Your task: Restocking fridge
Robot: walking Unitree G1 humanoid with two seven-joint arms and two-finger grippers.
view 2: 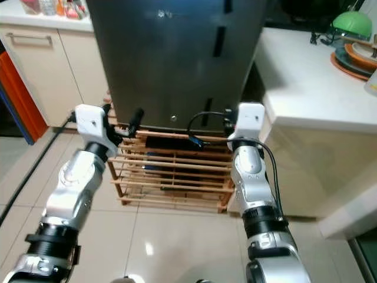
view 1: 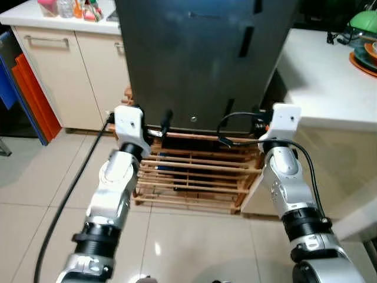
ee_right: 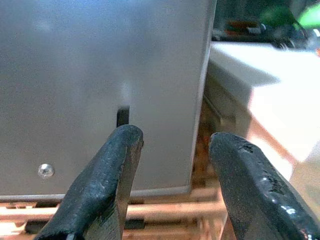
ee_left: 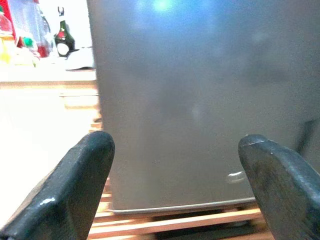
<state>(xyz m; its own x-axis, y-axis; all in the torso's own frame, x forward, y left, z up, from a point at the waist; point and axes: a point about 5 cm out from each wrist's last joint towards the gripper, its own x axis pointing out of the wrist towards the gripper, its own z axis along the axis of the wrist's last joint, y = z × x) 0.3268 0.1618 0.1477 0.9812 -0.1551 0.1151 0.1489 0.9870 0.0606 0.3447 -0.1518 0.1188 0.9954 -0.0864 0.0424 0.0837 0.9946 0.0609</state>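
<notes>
Grey steel fills the space ahead of both grippers: the small fridge (view 1: 200, 59) stands on a slatted wooden rack (view 1: 194, 177), door shut, just beyond the fingertips. The left gripper (ee_left: 175, 190) is spread wide and empty; the right gripper (ee_right: 172, 180) is parted and empty too, aimed at the fridge's lower right edge. Risk, as I judge it: pushing or tugging low could shift the fridge on its rack, or snag the loose black cable (view 1: 235, 127) by the right wrist.

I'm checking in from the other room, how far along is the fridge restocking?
Barely begun. The fridge door is shut, on its wooden rack. Both pincers, left and right, are open and empty, raised near its lower edge. Opening the door and loading remain.
</notes>
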